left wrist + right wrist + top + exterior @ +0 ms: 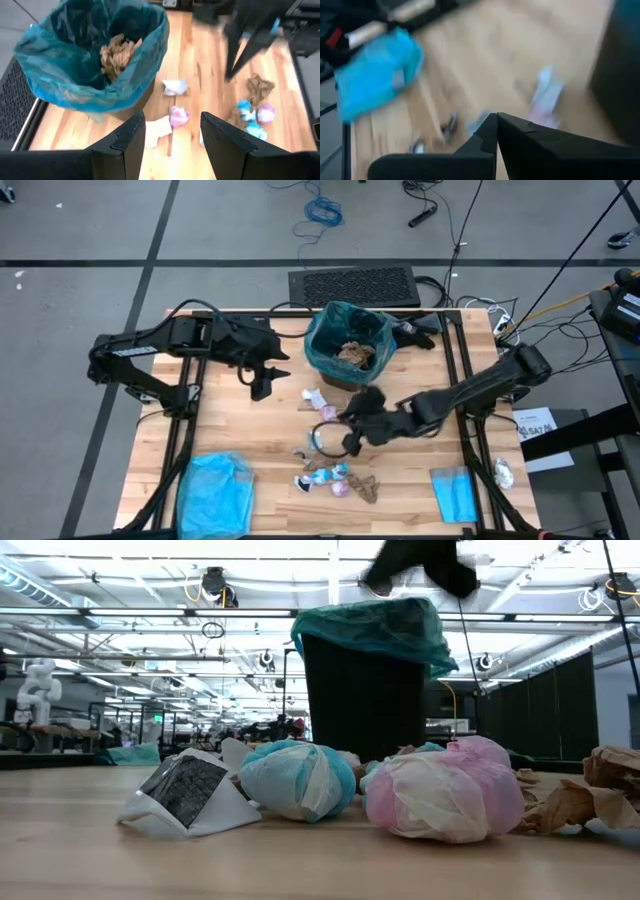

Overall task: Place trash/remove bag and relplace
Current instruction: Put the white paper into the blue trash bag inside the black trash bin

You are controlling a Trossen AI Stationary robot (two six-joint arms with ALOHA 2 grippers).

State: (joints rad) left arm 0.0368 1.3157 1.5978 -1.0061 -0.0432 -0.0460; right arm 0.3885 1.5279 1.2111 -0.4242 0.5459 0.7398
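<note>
A small black bin (345, 375) lined with the teal bag (345, 340) stands at the table's far middle, with brown crumpled trash (117, 52) inside. More trash lies loose on the wood in front of it: white and pink scraps (315, 400), then a cluster of blue, pink and brown ones (340, 480) nearer the front edge. My left gripper (172, 132) hovers open to the left of the bin, nothing between its fingers. My right gripper (496, 122) is shut, raised above the table between the bin and the cluster. I see nothing between its fingertips.
A pale blue plastic bag (215, 495) lies at the front left corner and a flat blue packet (455, 492) at the front right. A black grille (352, 285) sits behind the table's far edge. Cables run along the right side.
</note>
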